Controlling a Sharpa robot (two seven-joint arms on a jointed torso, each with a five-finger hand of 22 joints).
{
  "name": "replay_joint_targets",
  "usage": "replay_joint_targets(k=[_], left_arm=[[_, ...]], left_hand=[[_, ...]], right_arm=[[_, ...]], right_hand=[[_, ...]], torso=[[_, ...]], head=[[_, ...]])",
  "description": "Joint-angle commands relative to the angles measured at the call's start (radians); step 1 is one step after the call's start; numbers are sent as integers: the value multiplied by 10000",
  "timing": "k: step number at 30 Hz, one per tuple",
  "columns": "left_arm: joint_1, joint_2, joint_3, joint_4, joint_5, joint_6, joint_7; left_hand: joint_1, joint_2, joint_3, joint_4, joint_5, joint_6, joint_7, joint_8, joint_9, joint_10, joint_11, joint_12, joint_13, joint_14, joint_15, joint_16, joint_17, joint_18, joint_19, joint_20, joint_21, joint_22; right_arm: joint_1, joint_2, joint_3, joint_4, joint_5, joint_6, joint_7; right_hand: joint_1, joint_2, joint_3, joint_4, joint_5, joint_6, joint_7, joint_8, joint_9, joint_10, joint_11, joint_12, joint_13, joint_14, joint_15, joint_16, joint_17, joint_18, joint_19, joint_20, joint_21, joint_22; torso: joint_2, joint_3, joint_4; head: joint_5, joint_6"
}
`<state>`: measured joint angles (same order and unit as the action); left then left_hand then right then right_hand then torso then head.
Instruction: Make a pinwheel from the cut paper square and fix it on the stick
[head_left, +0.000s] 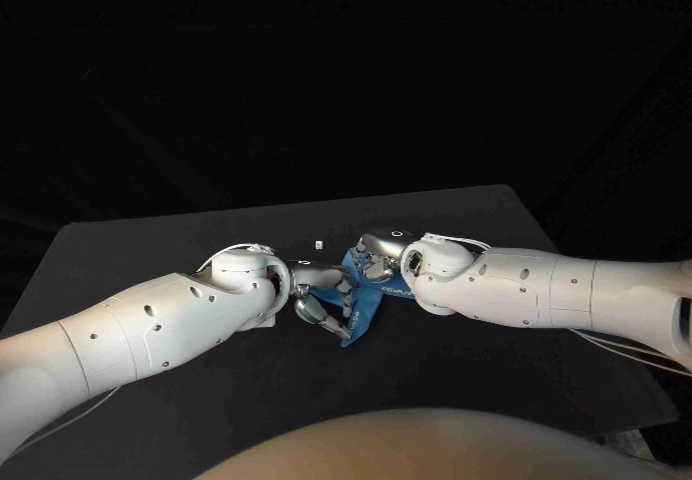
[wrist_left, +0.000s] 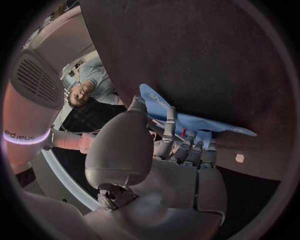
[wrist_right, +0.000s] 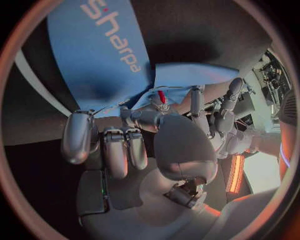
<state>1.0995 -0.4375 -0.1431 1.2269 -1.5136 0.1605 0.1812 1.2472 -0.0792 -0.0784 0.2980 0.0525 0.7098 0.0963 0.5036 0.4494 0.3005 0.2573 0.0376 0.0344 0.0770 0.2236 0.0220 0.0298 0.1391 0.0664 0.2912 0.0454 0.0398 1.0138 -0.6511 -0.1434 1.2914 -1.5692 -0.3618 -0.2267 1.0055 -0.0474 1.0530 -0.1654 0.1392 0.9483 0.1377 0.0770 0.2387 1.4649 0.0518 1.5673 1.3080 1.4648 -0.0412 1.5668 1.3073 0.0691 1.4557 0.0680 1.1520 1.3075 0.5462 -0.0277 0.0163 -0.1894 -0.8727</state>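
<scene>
1. The left hand (head_left: 307, 296) curls its fingers onto the blue cut paper square (head_left: 356, 322) and pinches its left side.
2. The right hand (head_left: 378, 262) meets it from the right, with its fingertips closed on the same sheet by a small red pin-like piece (wrist_right: 161, 96).
3. The paper sits between both hands over the middle of the black table (head_left: 173, 250), with one corner drooping to the near side.
4. It looks light, thin and floppy, so it should crease or tear easily. Hold it gently, near the centre and at the corner tips.
5. A small white piece (head_left: 313, 243) lies just beyond the hands.
</scene>
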Motion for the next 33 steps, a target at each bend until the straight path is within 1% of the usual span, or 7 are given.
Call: replay_joint_targets(k=[1,16,27,29,31,33], left_arm=[[-2,3,2,20,49,105,-33],[-2,5,3,40,150,109,-30],[-2,14,3,17,166,164,-52],[-2,17,3,8,169,182,-61],[-3,18,3,1,171,204,-71],[-3,19,3,-5,172,223,-79]], left_hand=[[27,-130,-79,1,-39,87,8,-87,24,-48,49,-47,-8,-15,78,-50,-2,-103,16,6,-49,-13],[18,-113,-74,2,-40,123,7,-102,36,-85,71,-53,-12,-36,97,-56,-9,-114,15,8,-50,-14],[16,-107,-71,1,-40,137,5,-107,41,-95,78,-55,-13,-40,104,-57,-11,-119,16,9,-50,-14],[15,-106,-69,1,-40,146,4,-116,46,-96,84,-55,-14,-36,110,-56,-9,-124,18,10,-49,-13],[15,-106,-69,1,-40,146,4,-116,46,-96,84,-55,-14,-36,110,-56,-9,-124,18,10,-49,-13],[15,-106,-69,1,-40,146,4,-116,46,-96,84,-55,-14,-36,110,-56,-9,-124,18,10,-49,-13]], right_arm=[[4,46,2,16,-149,117,113],[10,207,2,28,-207,64,161],[29,216,2,79,-277,-40,143],[35,171,2,91,-299,-150,118],[41,75,2,130,-307,-438,117],[51,-48,3,204,-246,-815,164]], right_hand=[[26,100,69,-21,-36,-70,36,-54,-15,1059,33,35,2628,1060,58,40,2635,103,30,-34,3,1581],[42,117,81,-33,-53,-73,35,-55,-19,1059,31,35,2628,1060,60,40,2635,103,30,-33,7,1582],[57,130,89,-44,-70,-69,35,-53,-21,1059,31,35,2628,1060,62,40,2635,102,30,-31,13,1583],[57,130,89,-44,-70,-69,35,-53,-21,1059,31,35,2628,1060,62,40,2635,102,30,-31,13,1583],[61,132,91,-48,-72,-66,35,-52,-21,1059,31,35,2628,1060,62,40,2635,102,30,-31,13,1583],[94,103,78,-113,-29,38,70,4,-7,1059,56,35,2628,1060,69,40,2635,103,30,-29,18,1584]], torso=[[-8,12,-9],[-5,13,-7],[-8,2,-15],[-8,3,-16],[-8,5,-16],[-8,9,-18]], head=[[1,1],[7,1],[13,1],[12,1],[13,1],[19,1]])
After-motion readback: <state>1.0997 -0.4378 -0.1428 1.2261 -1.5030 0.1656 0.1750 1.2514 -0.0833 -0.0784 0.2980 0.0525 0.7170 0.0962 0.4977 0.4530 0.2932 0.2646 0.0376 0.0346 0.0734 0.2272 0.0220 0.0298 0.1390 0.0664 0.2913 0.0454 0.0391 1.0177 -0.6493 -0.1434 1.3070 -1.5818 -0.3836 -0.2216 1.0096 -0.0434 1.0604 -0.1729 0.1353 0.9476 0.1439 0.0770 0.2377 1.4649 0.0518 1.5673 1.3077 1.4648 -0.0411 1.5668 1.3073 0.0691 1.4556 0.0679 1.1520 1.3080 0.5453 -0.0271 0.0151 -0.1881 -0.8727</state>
